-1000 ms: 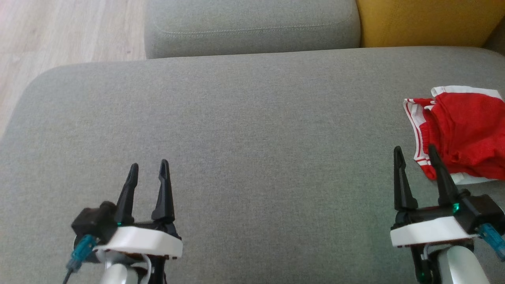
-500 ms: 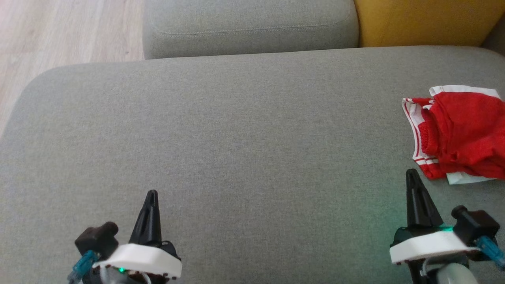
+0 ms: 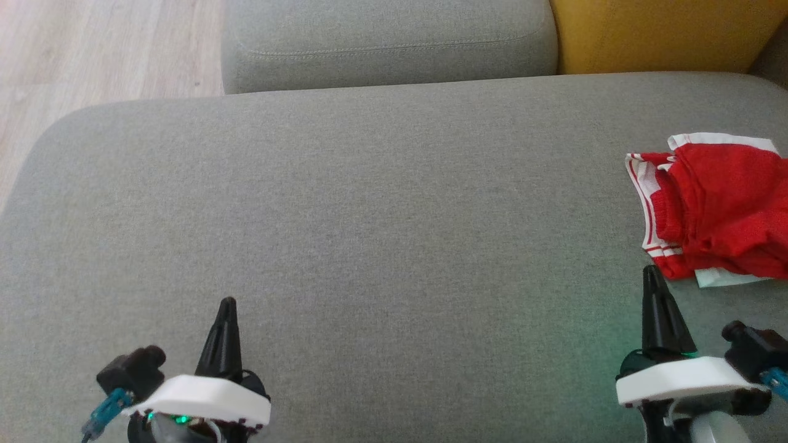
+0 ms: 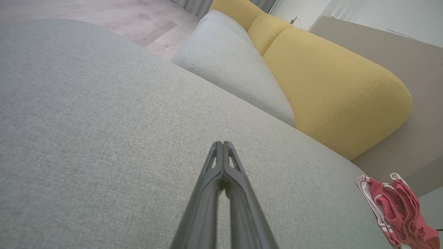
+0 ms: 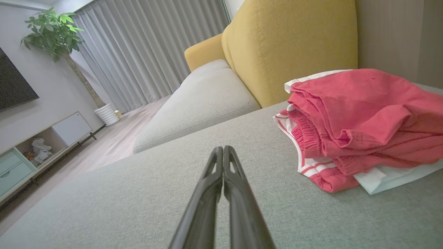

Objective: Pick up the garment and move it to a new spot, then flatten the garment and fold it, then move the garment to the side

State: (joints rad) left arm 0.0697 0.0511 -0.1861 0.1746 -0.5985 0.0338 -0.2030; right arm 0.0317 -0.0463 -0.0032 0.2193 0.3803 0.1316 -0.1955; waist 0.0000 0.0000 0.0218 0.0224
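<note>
Jaws (2 pairs) no longer apart

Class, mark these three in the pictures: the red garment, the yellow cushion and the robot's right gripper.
red garment [image 3: 723, 203], head view, on the middle of the red cloth.
yellow cushion [image 3: 659, 34], head view, on its front face.
right gripper [image 3: 651, 277], head view, on the shut fingertips.

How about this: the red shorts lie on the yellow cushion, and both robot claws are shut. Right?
Not quite. The red shorts lie on the grey cushion; the yellow cushion stands behind them, as the right wrist view shows. The left claw and right claw are indeed shut.
</note>
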